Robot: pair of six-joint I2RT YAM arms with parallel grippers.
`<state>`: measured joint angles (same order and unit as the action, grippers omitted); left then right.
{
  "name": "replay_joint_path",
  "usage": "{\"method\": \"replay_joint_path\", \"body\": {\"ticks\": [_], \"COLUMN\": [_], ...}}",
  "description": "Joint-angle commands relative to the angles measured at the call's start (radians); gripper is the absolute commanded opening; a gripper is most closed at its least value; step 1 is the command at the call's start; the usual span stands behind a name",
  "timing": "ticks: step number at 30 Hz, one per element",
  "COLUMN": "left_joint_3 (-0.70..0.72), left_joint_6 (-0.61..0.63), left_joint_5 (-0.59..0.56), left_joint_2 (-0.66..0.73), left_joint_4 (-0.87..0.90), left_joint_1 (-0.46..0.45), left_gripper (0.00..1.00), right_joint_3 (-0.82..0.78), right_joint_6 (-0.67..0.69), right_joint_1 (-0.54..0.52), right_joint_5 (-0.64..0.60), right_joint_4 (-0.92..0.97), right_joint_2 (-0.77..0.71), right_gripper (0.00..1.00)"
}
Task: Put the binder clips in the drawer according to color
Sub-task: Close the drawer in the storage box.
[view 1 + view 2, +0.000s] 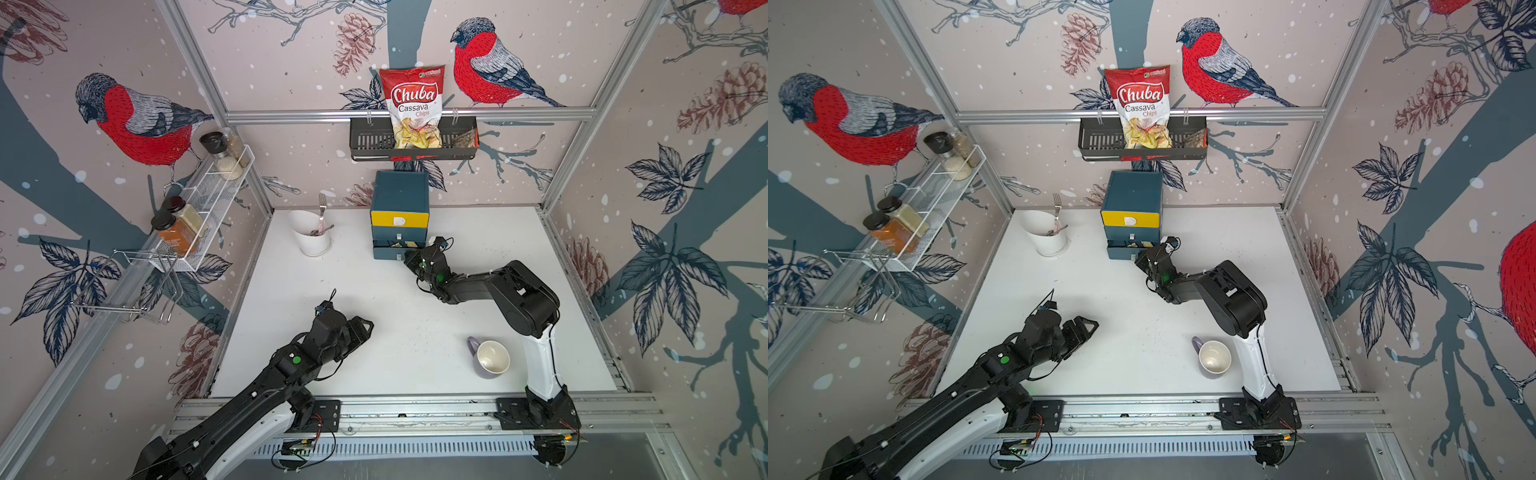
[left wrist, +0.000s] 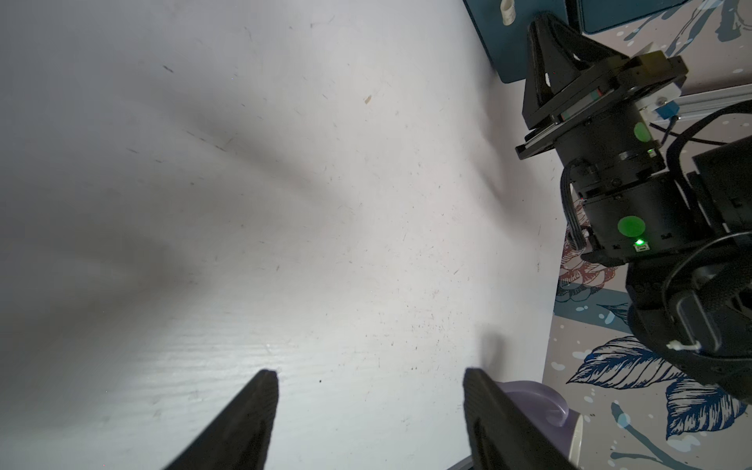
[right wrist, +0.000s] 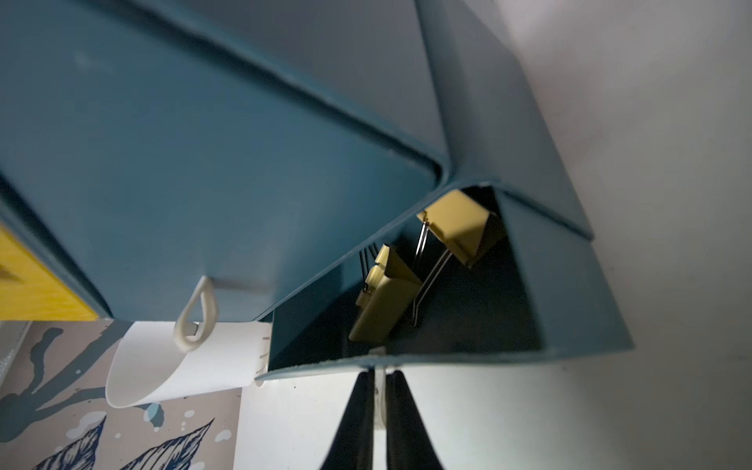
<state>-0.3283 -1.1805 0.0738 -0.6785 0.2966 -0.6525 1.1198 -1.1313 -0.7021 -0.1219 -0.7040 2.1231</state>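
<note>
Bare tabletop [image 1: 395, 316] in the middle, mug [image 1: 492, 358] by right arm [image 1: 519, 299] base, right tool [image 3: 379, 386] crowding drawer [image 1: 399, 195] front.

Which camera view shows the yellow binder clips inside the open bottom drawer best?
The right wrist view: it looks straight into the open drawer, where two yellow binder clips lie with their wire handles visible. Both top views show only a yellowish sliver of them. The left wrist view shows none.

Two binder clips [image 3: 384, 303] in the bottom tray [image 3: 569, 293] of the drawer [image 1: 399, 195], cutlery cup [image 1: 309, 245] to its left, mug [image 1: 492, 359] in front.
</note>
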Motion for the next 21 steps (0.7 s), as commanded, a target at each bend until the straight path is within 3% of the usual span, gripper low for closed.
{"method": "replay_joint_path", "body": {"ticks": [1,21], "left_joint_3": [-0.008,-0.021], "left_joint_6": [0.006,0.009], "left_joint_5": [-0.013,-0.02], "left_joint_2": [-0.001,0.014], "left_joint_4": [-0.035,-0.023], "left_joint_1": [-0.001,-0.001], "left_gripper": [0.76,0.77], "right_joint_3": [0.019,0.08], "right_joint_6": [-0.045,-0.142], "right_joint_1": [0.001,0.009], "right_joint_5": [-0.027,-0.062], "right_joint_4": [-0.051,-0.132], "right_joint_2": [0.02,0.107], "right_gripper": [0.14,0.17]}}
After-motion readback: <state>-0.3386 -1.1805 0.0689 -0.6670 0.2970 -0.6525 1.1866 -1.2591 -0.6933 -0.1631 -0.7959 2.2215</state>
